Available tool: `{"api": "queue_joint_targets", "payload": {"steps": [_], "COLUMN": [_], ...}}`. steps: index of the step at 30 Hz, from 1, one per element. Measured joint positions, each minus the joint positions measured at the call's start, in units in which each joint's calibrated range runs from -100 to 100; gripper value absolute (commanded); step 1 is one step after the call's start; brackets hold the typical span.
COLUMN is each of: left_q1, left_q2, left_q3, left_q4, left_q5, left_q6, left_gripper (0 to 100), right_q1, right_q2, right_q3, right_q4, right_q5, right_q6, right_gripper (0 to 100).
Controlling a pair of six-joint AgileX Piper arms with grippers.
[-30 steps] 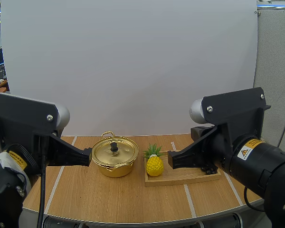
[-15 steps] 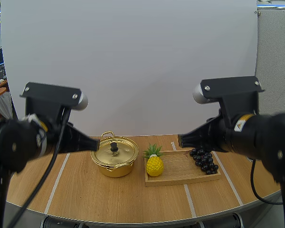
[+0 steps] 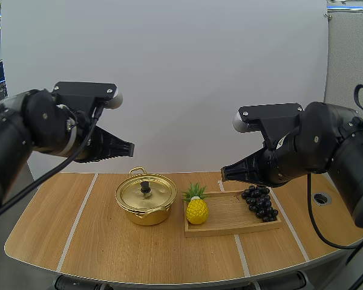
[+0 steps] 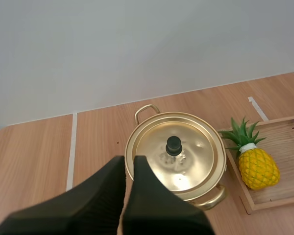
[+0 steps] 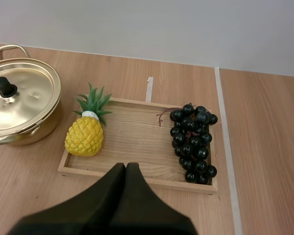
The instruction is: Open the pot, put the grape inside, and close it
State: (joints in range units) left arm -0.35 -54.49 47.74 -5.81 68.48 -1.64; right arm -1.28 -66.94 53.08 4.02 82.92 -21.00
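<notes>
A gold pot (image 3: pixel 146 199) stands on the table with its lid (image 4: pixel 175 157) on; the lid has a black knob (image 4: pixel 174 145). A bunch of dark grapes (image 3: pixel 259 202) lies at the right end of a wooden tray (image 3: pixel 230 223). My left gripper (image 3: pixel 129 147) hangs high above and left of the pot, fingers together, holding nothing. My right gripper (image 3: pixel 224 174) hovers above the tray, left of the grapes (image 5: pixel 193 141), and is shut too. In the wrist views each pair of fingers (image 4: pixel 130 186) (image 5: pixel 122 181) forms one dark wedge.
A toy pineapple (image 3: pixel 196 207) stands on the tray's left end, close to the pot. A small round hole (image 3: pixel 320 197) sits in the table at the far right. Pale lines (image 3: pixel 77 223) run across the wooden table top.
Both arms have risen and swung forward over the table. The left gripper now hangs above the pot, the right one above the tray. Pot, grapes and pineapple have not moved.
</notes>
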Motion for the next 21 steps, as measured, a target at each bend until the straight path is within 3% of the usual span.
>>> {"api": "queue_joint_targets", "payload": {"steps": [2, 4, 5, 6, 15, 21], "left_q1": [0.0, 0.0, 0.0, 0.0, 0.0, 0.0], "left_q2": [1.6, 2.6, 2.7, 2.7, 3.0, 4.7], "left_q3": [0.0, 0.0, 0.0, 0.0, 0.0, 0.0], "left_q4": [-0.6, -1.0, -1.0, -1.1, -1.4, -7.2], "left_q5": [-0.4, -1.3, -1.3, -1.4, -2.4, -2.4], "left_q6": [0.1, 0.1, 0.1, 0.1, 4.3, 16.0], "left_gripper": [64, 90, 93, 100, 100, 100], "right_q1": [0.0, 0.0, 0.0, 0.0, 0.0, 0.0], "right_q2": [0.3, 0.3, 0.3, 0.3, 0.4, 0.4], "right_q3": [0.0, 0.0, 0.0, 0.0, 0.0, 0.0], "right_q4": [-0.2, -0.3, -0.3, -0.3, -0.3, -0.3], "right_q5": [0.0, 0.0, 0.0, 0.0, -0.5, -0.5], "right_q6": [0.0, 0.0, 0.0, 0.0, 0.0, 0.0], "right_gripper": [50, 81, 87, 100, 100, 100]}}
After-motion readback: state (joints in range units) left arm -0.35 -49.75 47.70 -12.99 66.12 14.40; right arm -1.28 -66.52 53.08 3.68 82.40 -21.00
